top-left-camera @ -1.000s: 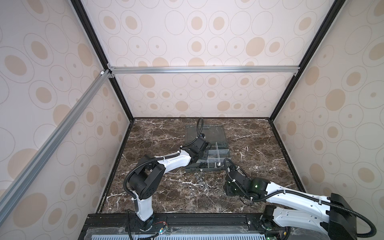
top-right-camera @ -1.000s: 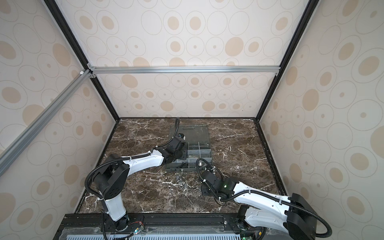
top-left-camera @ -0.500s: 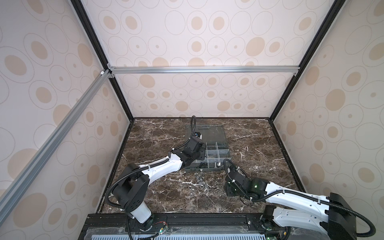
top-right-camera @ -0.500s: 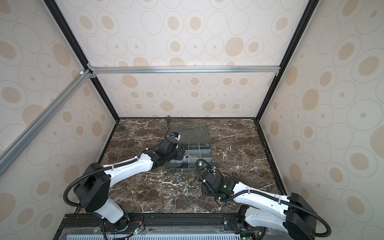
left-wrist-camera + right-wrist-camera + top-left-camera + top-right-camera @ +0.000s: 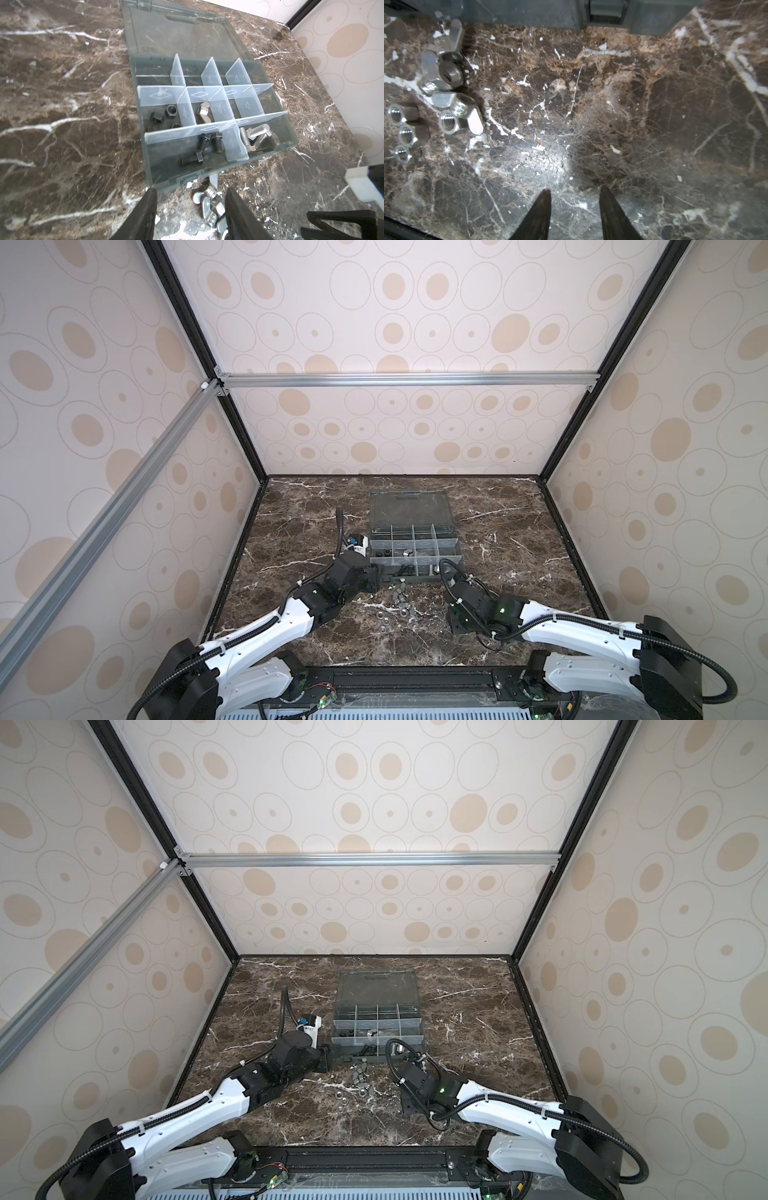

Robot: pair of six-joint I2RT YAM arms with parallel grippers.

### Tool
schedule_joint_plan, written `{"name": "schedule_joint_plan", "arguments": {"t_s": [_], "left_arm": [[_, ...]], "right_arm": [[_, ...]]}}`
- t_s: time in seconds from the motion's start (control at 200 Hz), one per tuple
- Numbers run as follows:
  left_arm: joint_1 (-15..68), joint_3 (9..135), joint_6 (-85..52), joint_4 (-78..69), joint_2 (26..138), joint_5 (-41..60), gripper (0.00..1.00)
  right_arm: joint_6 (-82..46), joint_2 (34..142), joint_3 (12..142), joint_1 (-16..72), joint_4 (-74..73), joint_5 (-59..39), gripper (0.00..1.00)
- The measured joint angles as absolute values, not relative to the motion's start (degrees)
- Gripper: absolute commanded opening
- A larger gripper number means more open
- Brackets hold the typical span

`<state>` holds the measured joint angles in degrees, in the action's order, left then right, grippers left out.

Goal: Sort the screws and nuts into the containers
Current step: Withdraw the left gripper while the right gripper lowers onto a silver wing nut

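Black screws [image 5: 217, 142] sit in containers [image 5: 166, 177]; nuts [image 5: 406, 134] at left edge wait outside; we see left gripper [image 5: 191, 189], right gripper [image 5: 575, 189] both open, empty.

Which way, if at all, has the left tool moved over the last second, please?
Yes. The left tool has pulled back from above the organizer box to its near-left corner.

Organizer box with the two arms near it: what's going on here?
Two robot arms are sorting hardware into the open organizer box. Black screws, silver screws and black nuts already lie in separate compartments. The left hand, open and empty, hangs by loose wing nuts just in front of the box. The right hand is open over bare marble.
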<state>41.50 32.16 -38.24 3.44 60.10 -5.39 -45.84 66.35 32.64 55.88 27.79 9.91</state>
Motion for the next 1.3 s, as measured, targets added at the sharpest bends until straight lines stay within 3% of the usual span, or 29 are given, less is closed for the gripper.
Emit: {"name": "schedule_joint_plan", "arguments": {"t_s": [0.58,1.3], "left_arm": [[41.50,26.20,-44.29,3.44,54.43,-5.02,0.52],[41.52,20.25,-49.41,3.51,46.37,-4.36,0.52]], "right_arm": [[-40.45,75.75,39.64,55.88,25.87,6.15,0.42],[-30.94,95.02,54.74,56.34,25.54,1.10,0.40]]}}
